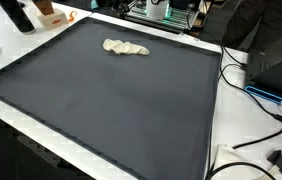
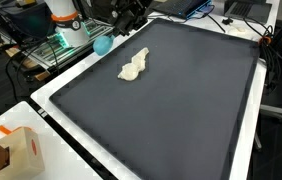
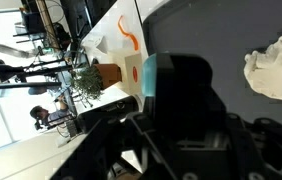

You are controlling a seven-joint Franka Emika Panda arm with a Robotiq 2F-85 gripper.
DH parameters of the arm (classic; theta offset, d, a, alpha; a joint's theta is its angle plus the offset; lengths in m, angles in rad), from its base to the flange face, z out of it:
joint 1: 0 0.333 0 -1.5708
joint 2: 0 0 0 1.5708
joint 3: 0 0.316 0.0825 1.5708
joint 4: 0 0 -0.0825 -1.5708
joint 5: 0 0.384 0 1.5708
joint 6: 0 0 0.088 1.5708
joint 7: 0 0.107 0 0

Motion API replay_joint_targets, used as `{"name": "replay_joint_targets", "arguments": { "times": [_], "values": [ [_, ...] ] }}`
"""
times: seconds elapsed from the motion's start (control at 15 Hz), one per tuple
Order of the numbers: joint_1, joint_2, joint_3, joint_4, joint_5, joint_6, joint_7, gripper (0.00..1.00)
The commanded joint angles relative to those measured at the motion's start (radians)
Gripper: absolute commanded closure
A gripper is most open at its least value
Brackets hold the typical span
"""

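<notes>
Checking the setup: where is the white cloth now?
The white cloth lies on the dark mat, near its far edge in an exterior view; upper right in the wrist view.

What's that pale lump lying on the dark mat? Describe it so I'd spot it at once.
Find the big dark mat covering the white table. Near one edge of it lies a small crumpled cream cloth. It is soft, pale and wrinkled, while its neighbours off the mat are hard cables and a box.
</notes>
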Motion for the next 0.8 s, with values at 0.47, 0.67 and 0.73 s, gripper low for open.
{"name": "replay_joint_targets", "arguments": {
  "times": [0.47, 0.67, 0.73],
  "values": [
    [0.032, -0.042, -0.012, -0.085, -0.052, 0.182, -0.277, 0.75],
    [0.031, -0.069, -0.014, -0.115, -0.075, 0.273, -0.351, 0.75],
    [0.029, -0.080, -0.015, -0.125, -0.076, 0.304, -0.372, 0.75]
  ]
}}
